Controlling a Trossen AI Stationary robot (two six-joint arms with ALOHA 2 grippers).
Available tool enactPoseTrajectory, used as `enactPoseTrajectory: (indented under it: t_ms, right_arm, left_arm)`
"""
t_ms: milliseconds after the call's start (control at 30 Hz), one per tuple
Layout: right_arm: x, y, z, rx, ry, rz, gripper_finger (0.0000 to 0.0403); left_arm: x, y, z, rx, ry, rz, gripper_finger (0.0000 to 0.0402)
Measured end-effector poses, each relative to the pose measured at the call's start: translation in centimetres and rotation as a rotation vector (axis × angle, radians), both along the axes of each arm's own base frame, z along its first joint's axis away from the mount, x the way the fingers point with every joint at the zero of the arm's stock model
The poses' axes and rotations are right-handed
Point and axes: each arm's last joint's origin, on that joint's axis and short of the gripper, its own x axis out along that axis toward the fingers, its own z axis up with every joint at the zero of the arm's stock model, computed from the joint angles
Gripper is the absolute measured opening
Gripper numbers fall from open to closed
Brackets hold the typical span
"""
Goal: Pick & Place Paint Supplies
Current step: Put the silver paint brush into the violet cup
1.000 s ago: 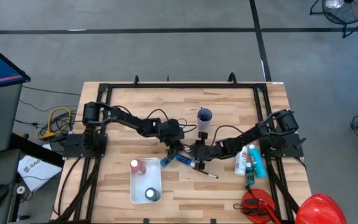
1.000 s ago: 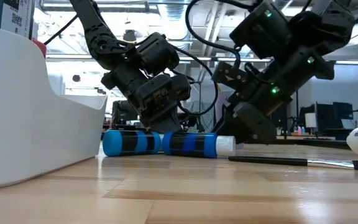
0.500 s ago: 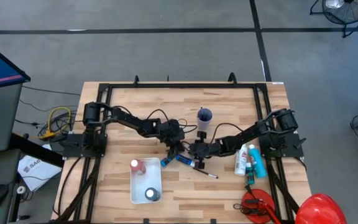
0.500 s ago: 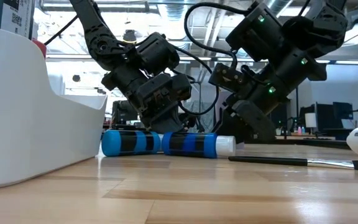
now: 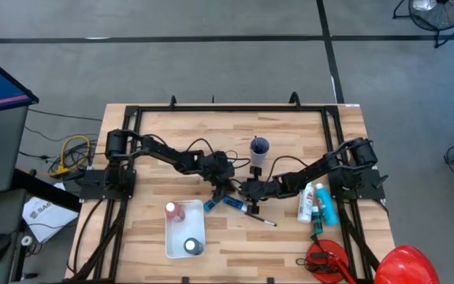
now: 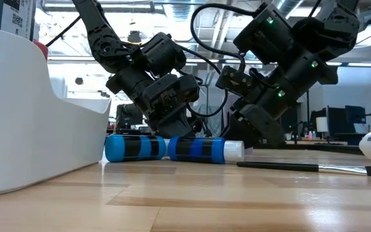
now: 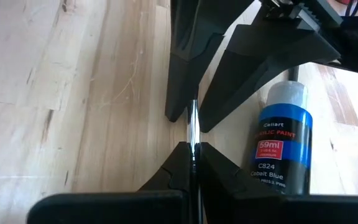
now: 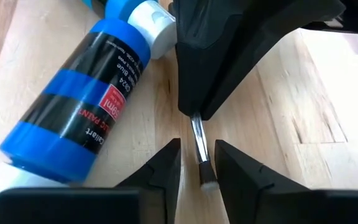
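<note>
Between both grippers' fingers (image 8: 166, 163), a half-hidden brush (image 8: 199, 144).

Bench (image 5: 290, 237): pale wood planks, visible grain, light scratches, low sheen. Blue paint bottles (image 6: 172, 148): glossy plastic, black paper-like labels, smooth white caps. Brush (image 8: 199, 142): shiny metal ferrule, soft dark bristles. A second brush (image 6: 304, 167) has a matt dark handle. Gripper fingers (image 7: 185, 74): matt black plastic. White tray (image 6: 24, 122): smooth, semi-gloss plastic.

Red helmet (image 5: 407, 263), white tray (image 5: 184, 230), wooden table (image 5: 164, 130).
</note>
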Motion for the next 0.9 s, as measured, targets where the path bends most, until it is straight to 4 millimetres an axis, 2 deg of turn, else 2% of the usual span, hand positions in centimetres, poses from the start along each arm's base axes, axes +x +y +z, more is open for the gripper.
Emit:
enactPoseTrajectory:
  t_ms: [167, 333, 500, 633, 900]
  right_arm:
    - [0.0, 0.0, 0.0, 0.012, 0.001, 0.010, 0.0067]
    - [0.0, -0.2, 0.0, 0.034, 0.010, 0.018, 0.0013]
    - [0.0, -0.6, -0.1, 0.061, 0.016, -0.013, 0.0012]
    - [0.0, -0.7, 0.0, 0.087, 0.013, -0.039, 0.0007]
    - [-0.3, -1.2, 0.9, 0.120, 0.063, -0.112, 0.0003]
  left_arm:
    - [0.0, 0.0, 0.0, -0.002, -0.001, -0.002, 0.0006]
    - [0.0, -0.2, 0.1, 0.003, -0.009, -0.034, 0.0006]
    - [0.1, -0.3, 0.1, 0.040, -0.026, -0.041, 0.0015]
    - [0.2, -0.2, 0.2, 0.081, -0.038, -0.034, 0.0041]
    - [0.3, -0.9, 0.2, 0.188, -0.053, -0.061, 0.0121]
